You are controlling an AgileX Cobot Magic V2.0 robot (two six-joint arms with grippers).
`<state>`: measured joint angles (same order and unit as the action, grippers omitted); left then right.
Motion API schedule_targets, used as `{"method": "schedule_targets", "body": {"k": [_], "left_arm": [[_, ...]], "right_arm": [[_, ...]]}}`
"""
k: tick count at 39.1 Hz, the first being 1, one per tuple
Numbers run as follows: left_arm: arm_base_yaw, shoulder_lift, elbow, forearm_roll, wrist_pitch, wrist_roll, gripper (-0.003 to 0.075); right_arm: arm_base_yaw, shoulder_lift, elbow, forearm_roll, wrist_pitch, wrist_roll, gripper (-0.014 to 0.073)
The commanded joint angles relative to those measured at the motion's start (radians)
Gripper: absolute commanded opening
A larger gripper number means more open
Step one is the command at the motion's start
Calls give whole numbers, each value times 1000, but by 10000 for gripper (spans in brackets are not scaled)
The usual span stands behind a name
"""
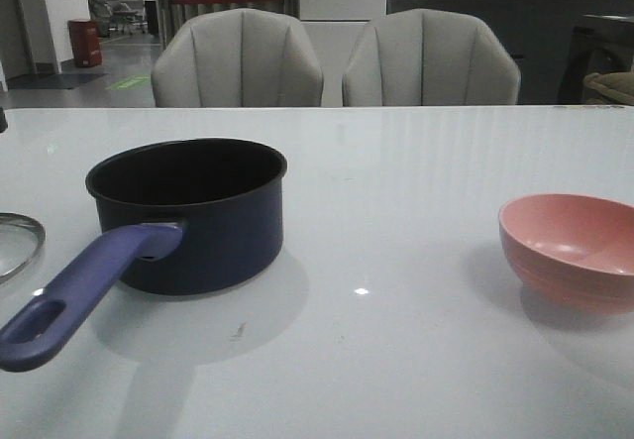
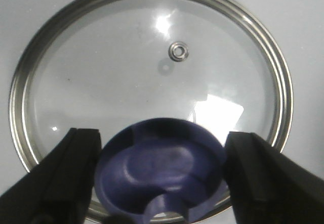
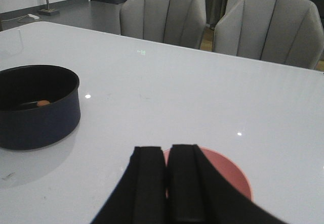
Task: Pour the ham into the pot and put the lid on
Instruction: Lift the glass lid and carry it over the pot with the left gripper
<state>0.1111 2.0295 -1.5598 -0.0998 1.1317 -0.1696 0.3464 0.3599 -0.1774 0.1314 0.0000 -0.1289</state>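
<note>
The dark navy pot stands at the table's left-middle, its purple-blue handle pointing to the front left. In the right wrist view the pot shows one orange ham slice on its floor. The glass lid lies flat on the table; only its rim shows at the front view's left edge. My left gripper is open, with its fingers on either side of the lid's purple-blue knob. My right gripper is shut and empty, above the near side of the pink bowl.
The pink bowl sits at the table's right and looks empty. Two grey chairs stand behind the table's far edge. Only a small dark bit of my left arm shows in the front view, at its left edge.
</note>
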Motion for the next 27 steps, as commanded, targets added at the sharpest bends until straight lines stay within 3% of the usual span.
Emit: {"method": "schedule_targets", "body": {"k": [1, 27], "left_arm": [[3, -54, -63, -4, 29, 1, 405], [-23, -90, -242, -36, 126, 70, 405]], "right_arm": [[2, 5, -28, 3, -86, -9, 147], [2, 5, -28, 3, -86, -9, 147]]}}
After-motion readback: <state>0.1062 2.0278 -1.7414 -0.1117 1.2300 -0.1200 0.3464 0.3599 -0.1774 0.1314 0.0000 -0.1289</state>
